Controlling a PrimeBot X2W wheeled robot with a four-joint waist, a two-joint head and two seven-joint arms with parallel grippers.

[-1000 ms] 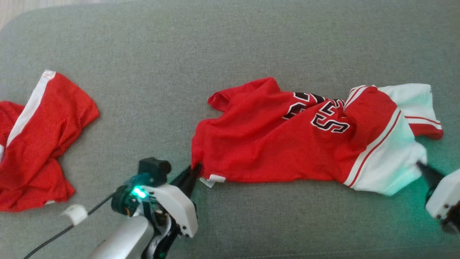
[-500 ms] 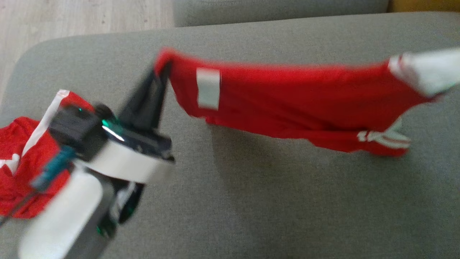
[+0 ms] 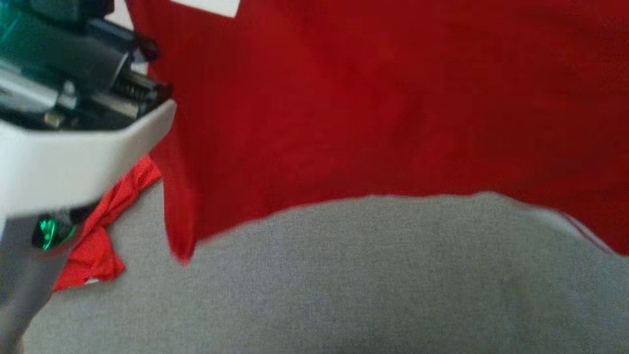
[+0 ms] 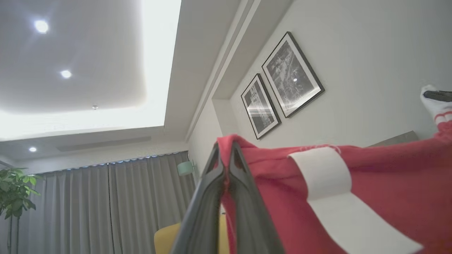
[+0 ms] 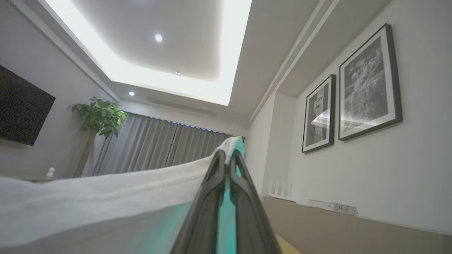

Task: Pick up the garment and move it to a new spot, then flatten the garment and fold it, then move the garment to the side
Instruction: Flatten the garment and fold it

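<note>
Garment (image 3: pixel 373 108) hangs above grey couch (image 3: pixel 373 280), spread between both arms. Left gripper (image 4: pixel 224 150) is pinched closed on red corner; right gripper (image 5: pixel 226 155) pinched on white hem. Probably held wide to carry flat; head view blurred.

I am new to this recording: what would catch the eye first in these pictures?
The red garment hangs in the air across the top of the head view, above the grey cushion. The left gripper is shut on its red corner, the right gripper on its white edge. A second red cloth lies at lower left.
</note>
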